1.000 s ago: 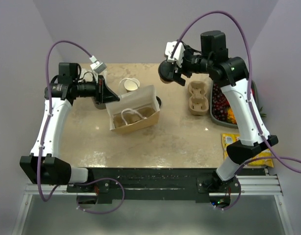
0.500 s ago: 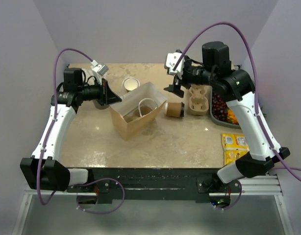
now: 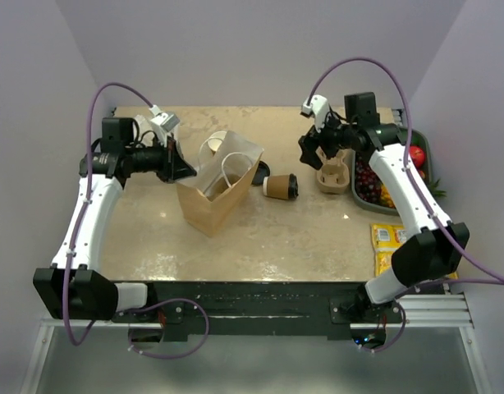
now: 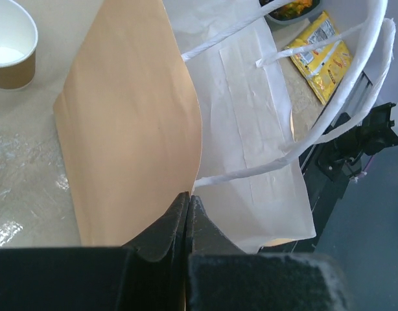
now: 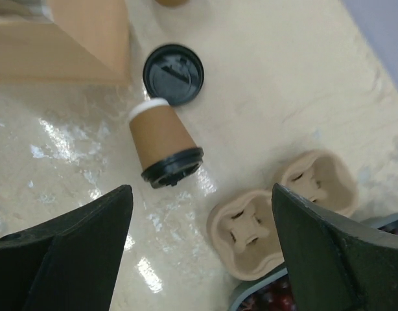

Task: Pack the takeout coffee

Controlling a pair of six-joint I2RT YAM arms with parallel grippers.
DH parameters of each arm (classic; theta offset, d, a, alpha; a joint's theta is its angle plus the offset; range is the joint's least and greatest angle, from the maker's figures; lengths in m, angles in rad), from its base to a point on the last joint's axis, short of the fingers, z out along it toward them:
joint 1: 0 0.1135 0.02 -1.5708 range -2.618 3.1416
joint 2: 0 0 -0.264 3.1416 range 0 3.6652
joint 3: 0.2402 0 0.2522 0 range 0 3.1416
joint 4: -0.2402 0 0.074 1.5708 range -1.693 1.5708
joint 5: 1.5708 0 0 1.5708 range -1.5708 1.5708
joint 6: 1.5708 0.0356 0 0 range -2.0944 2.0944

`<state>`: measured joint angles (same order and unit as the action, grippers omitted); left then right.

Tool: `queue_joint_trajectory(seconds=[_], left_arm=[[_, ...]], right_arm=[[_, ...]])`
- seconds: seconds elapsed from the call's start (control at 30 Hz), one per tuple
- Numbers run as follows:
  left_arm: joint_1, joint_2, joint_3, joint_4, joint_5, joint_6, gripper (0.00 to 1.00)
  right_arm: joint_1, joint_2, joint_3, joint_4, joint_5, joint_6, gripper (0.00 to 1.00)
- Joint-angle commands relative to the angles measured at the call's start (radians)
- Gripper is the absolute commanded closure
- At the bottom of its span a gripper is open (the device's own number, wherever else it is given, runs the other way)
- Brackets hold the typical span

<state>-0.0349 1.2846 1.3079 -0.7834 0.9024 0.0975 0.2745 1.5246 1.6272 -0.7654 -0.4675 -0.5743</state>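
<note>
Beige bench (image 3: 318, 238). Not packed yet: takeout coffee (image 3: 280, 186) lies capped on its side on the bench, between the paper bag (image 3: 213, 201) and the cup carrier (image 3: 332, 175). My left gripper (image 4: 188, 201) is clamped on the bag's wall, arm reaching out level, bag tilted with its mouth open. My right gripper (image 3: 315, 153) hangs above the carrier, spread wide and empty. Left to do: pick the cup, drop it in the bag.

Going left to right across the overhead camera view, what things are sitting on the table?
In order: brown paper bag → kraft-brown paper cup with black lid, lying on its side → beige moulded-pulp cup carrier → dark tray of fruit.
</note>
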Motion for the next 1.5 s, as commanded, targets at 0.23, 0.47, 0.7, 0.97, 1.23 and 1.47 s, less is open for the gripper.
queue_joint_trajectory(seconds=[0.23, 0.47, 0.7, 0.97, 1.23, 1.47], left_arm=[[0.142, 0.136, 0.143, -0.210, 0.188, 0.152, 0.76], [0.141, 0.165, 0.142, -0.251, 0.176, 0.188, 0.71], [0.142, 0.156, 0.120, -0.310, 0.136, 0.241, 0.71], [0.144, 0.140, 0.097, -0.298, 0.113, 0.229, 0.71], [0.142, 0.133, 0.090, -0.297, 0.119, 0.228, 0.71], [0.142, 0.128, 0.079, -0.290, 0.127, 0.232, 0.71]], right_arm=[[-0.054, 0.124, -0.113, -0.066, -0.206, -0.395, 0.01], [-0.064, 0.239, -0.191, -0.091, -0.140, -0.686, 0.01], [-0.064, 0.278, -0.283, 0.000, -0.135, -0.802, 0.01], [-0.038, 0.257, -0.345, 0.081, -0.163, -0.716, 0.01], [0.029, 0.187, -0.451, 0.218, -0.148, -0.624, 0.01], [0.031, 0.218, -0.375, 0.072, -0.167, -0.775, 0.04]])
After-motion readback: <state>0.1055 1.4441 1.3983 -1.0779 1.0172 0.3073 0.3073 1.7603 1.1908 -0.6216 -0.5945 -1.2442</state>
